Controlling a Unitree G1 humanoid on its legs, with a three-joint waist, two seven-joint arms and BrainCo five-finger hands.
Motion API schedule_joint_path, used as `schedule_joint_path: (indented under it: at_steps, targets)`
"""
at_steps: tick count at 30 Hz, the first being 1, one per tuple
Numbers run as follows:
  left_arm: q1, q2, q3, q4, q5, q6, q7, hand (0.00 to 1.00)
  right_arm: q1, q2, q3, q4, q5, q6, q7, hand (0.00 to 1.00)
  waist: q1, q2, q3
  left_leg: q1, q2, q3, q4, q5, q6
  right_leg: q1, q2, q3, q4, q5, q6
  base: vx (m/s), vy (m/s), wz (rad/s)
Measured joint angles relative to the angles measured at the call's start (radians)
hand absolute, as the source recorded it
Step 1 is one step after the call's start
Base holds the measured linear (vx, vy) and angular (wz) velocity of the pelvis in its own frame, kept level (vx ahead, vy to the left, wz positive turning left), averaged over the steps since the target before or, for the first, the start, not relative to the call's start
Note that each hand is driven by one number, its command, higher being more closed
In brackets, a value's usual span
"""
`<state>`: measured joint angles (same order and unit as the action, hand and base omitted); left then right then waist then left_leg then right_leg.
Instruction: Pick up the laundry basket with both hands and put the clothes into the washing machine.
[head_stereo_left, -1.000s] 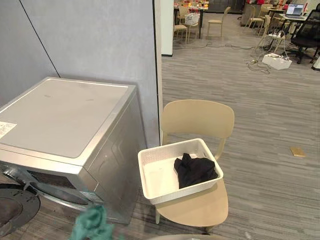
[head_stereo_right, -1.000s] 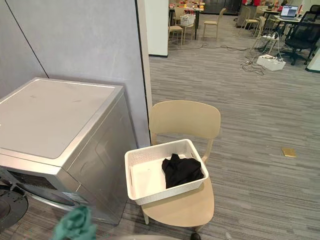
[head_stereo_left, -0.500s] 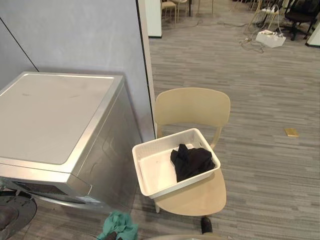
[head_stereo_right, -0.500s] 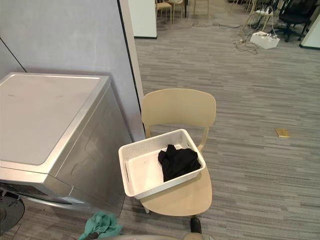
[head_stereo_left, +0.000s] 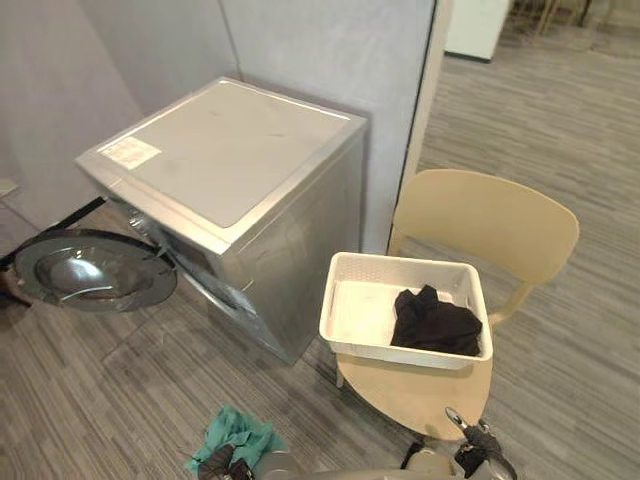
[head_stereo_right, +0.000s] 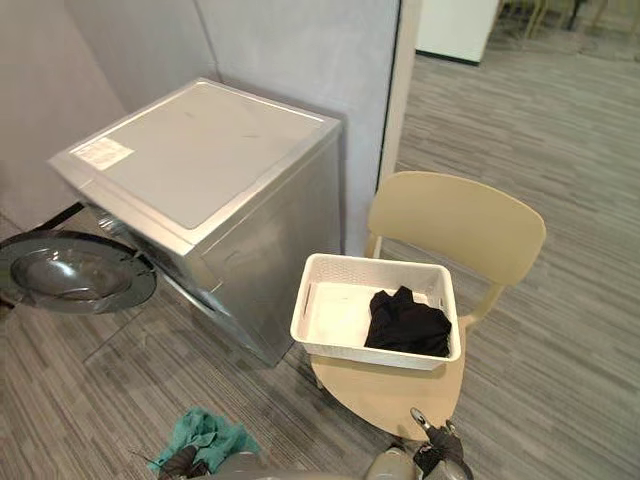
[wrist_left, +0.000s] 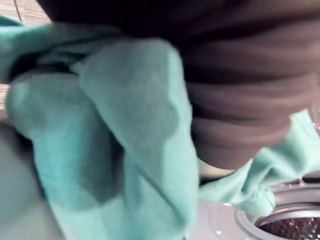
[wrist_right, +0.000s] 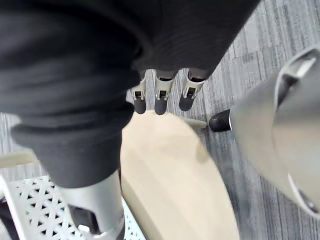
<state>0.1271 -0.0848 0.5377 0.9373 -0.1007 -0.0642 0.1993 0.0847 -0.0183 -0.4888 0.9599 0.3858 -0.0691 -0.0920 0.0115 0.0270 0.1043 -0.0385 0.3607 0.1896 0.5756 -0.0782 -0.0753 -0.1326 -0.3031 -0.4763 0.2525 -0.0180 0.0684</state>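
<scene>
White perforated plastic laundry basket (head_stereo_left: 400, 262) sits on the seat of a beige plastic chair (head_stereo_left: 485, 215), at approx. 4 o'clock from the silver front-load washing machine (head_stereo_left: 230, 170). A crumpled black garment (head_stereo_left: 435, 322) lies in the basket's 3 o'clock half. The washer's round door (head_stereo_left: 90, 270) hangs open at 8 o'clock of the machine. A teal cloth (head_stereo_left: 240, 435) at 6 o'clock of the scene is draped round the robot's left hand (wrist_left: 235, 90); that hand grips it. The right hand (wrist_right: 161, 92) hovers at 5 o'clock of the basket, over the chair seat's edge, fingers (wrist_right: 186, 95) straight & relaxed, holding nothing.
</scene>
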Motion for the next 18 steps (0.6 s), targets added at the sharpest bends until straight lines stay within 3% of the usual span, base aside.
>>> schedule_joint_path:
  at_steps: [1,3,4,5,7,11,13,15,16,17,18]
  targets:
    - [-0.001,0.002,-0.001,0.013,0.000,0.001,-0.001,1.00,0.001,-0.008,-0.035,0.020,0.009,0.002,-0.001,0.00,-0.005,0.021,-0.018,0.037,-0.014,0.009,-0.108,0.015,-0.020,-0.004,0.016,-0.012,-0.049,0.034,0.022,-0.05,0.195,0.56]
    - [0.009,0.025,-0.036,0.020,0.000,0.001,-0.001,1.00,-0.003,0.004,-0.051,0.084,0.035,0.012,0.003,0.00,-0.030,0.001,-0.045,0.055,-0.062,0.003,-0.289,0.004,-0.036,-0.010,0.038,0.006,-0.157,0.076,0.040,-0.08,0.174,0.78]
    - [0.008,0.041,-0.056,0.020,0.000,0.002,-0.002,1.00,0.001,0.013,-0.053,0.109,0.039,0.014,0.004,0.00,-0.048,-0.015,-0.054,0.063,-0.068,0.004,-0.351,-0.003,-0.075,0.001,0.047,0.013,-0.193,0.122,0.019,-0.12,0.189,1.08]
    - [0.008,0.056,-0.080,0.022,0.000,0.002,-0.003,1.00,0.003,0.012,-0.056,0.149,0.040,0.019,0.004,0.00,-0.053,0.004,-0.046,0.086,-0.062,0.000,-0.404,-0.029,-0.138,0.025,0.056,-0.001,-0.217,0.156,0.052,-0.09,0.178,0.71]
    - [0.011,0.072,-0.120,0.026,0.000,0.002,-0.006,1.00,0.002,0.018,-0.053,0.177,0.040,0.032,0.004,0.00,-0.048,0.000,-0.048,0.105,-0.071,-0.005,-0.426,-0.043,-0.161,0.052,0.046,-0.017,-0.230,0.174,0.054,-0.10,0.157,0.34]
    - [0.009,0.086,-0.195,0.024,0.001,-0.006,-0.026,1.00,0.001,0.014,-0.017,0.165,0.034,0.034,0.005,0.00,-0.036,-0.016,-0.057,0.115,-0.113,-0.025,-0.414,-0.058,-0.166,0.093,-0.004,-0.037,-0.235,0.195,0.075,-0.10,0.080,0.22]
    - [0.009,0.083,-0.224,0.025,0.001,-0.011,-0.026,1.00,0.001,0.014,0.005,0.147,0.033,0.036,0.003,0.00,-0.026,-0.021,-0.052,0.097,-0.136,-0.024,-0.384,-0.078,-0.146,0.091,-0.035,-0.039,-0.225,0.203,0.080,-0.13,0.063,0.19]
    - [0.015,0.074,-0.232,0.026,0.001,-0.013,-0.027,1.00,0.011,0.010,0.016,0.130,0.012,0.039,0.003,0.00,-0.016,-0.028,-0.045,0.071,-0.159,-0.029,-0.351,-0.147,-0.107,0.087,-0.077,-0.046,-0.185,0.197,0.073,-0.17,0.145,0.43]
    - [0.016,0.075,-0.231,0.027,0.001,-0.013,-0.026,1.00,0.012,0.010,0.017,0.116,-0.005,0.042,0.002,0.00,-0.011,-0.024,-0.041,0.064,-0.177,-0.054,-0.339,-0.171,-0.086,0.082,-0.104,-0.033,-0.140,0.200,0.058,-0.18,0.178,0.56]
    - [0.019,0.070,-0.232,0.027,0.001,-0.013,-0.026,1.00,0.017,0.006,0.017,0.110,-0.010,0.041,0.002,0.00,-0.012,-0.025,-0.037,0.055,-0.178,-0.071,-0.330,-0.177,-0.077,0.078,-0.106,-0.009,-0.118,0.206,0.019,-0.14,0.153,0.79]
    - [0.027,0.071,-0.237,0.026,0.003,-0.014,-0.027,1.00,0.027,0.012,0.018,0.095,-0.020,0.040,0.008,0.00,-0.016,0.000,-0.036,0.034,-0.168,-0.123,-0.314,-0.181,-0.073,0.065,-0.081,0.092,-0.066,0.212,-0.062,-0.10,0.130,0.96]
